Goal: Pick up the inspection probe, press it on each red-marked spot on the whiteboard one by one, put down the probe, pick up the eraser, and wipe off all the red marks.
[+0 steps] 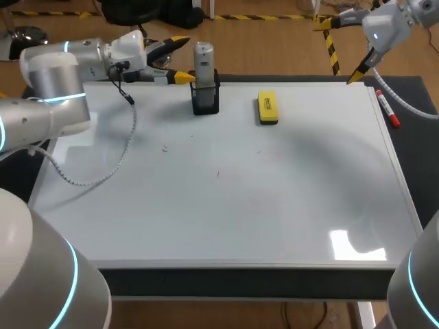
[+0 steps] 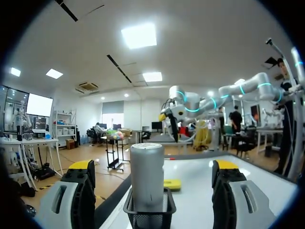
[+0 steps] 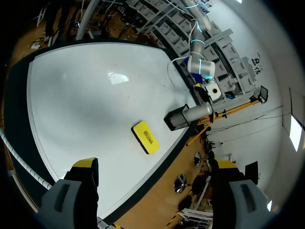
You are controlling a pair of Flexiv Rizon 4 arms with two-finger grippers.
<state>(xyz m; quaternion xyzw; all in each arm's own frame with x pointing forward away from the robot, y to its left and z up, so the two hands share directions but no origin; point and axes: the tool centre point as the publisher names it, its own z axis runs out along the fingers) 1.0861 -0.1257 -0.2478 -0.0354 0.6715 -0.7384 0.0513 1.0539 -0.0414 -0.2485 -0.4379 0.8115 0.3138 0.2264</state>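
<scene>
Left gripper (image 2: 152,167) wide open, probe (image 2: 147,176) standing ahead, untouched; right gripper (image 3: 153,164) gaping, empty; only head and left wrist views catch marker (image 1: 387,110) at whiteboard (image 1: 240,205) edge.

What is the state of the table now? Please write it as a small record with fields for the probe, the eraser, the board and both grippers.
probe: upright in black mesh holder at whiteboard far edge
eraser: yellow, flat on the whiteboard, beside the holder
marks: few faint specks, no clear red
left gripper: open, close to the probe, not gripping
right gripper: open, empty, above far right corner
marker: on the whiteboard's right rim
</scene>
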